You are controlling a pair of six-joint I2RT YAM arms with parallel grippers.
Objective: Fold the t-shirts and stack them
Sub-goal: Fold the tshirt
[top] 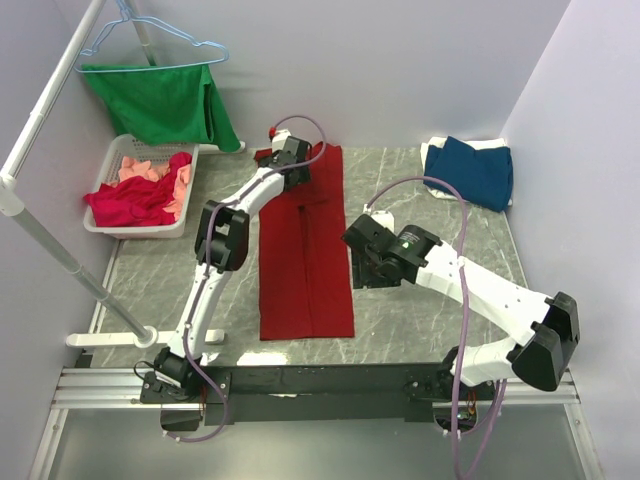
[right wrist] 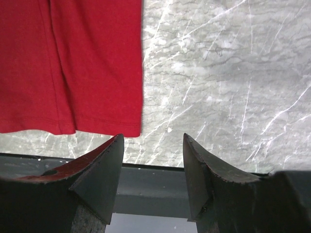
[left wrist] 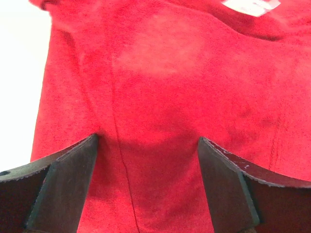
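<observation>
The left gripper (left wrist: 147, 145) stands wide, its 2 fingers (left wrist: 73, 165) far apart and clamping nothing. The deep-red shirt (left wrist: 160, 87) fills the gap between them and spreads past both tips. A seam runs just inside the finger on the left of the wrist view, and a white label (left wrist: 250, 6) sits far ahead of the tips. Whether the tips touch the cloth cannot be told. The shirt lies flat on the marble table (top: 430, 310) as 1 long narrow strip, and these fingers are over its far end. The right gripper (right wrist: 153, 145) is also parted and empty, with the shirt's corner, marble and dark rail showing between its fingers (right wrist: 97, 170). The shirt's near hem corner lies just ahead of the finger on the left of that wrist view, reaching a little into the gap's width. A dark rail (right wrist: 150, 189) runs under both tips. Well beyond the right fingers, in the far right corner, a dark blue shirt (top: 470, 170) lies on a white shirt (top: 495, 147). Well to the left of the left fingers a basket (top: 113, 152) holds a crimson shirt (top: 125, 205) and a salmon-pink shirt (top: 145, 168). Behind it a green garment (top: 165, 100) hangs on a light-blue hanger (top: 150, 40).
</observation>
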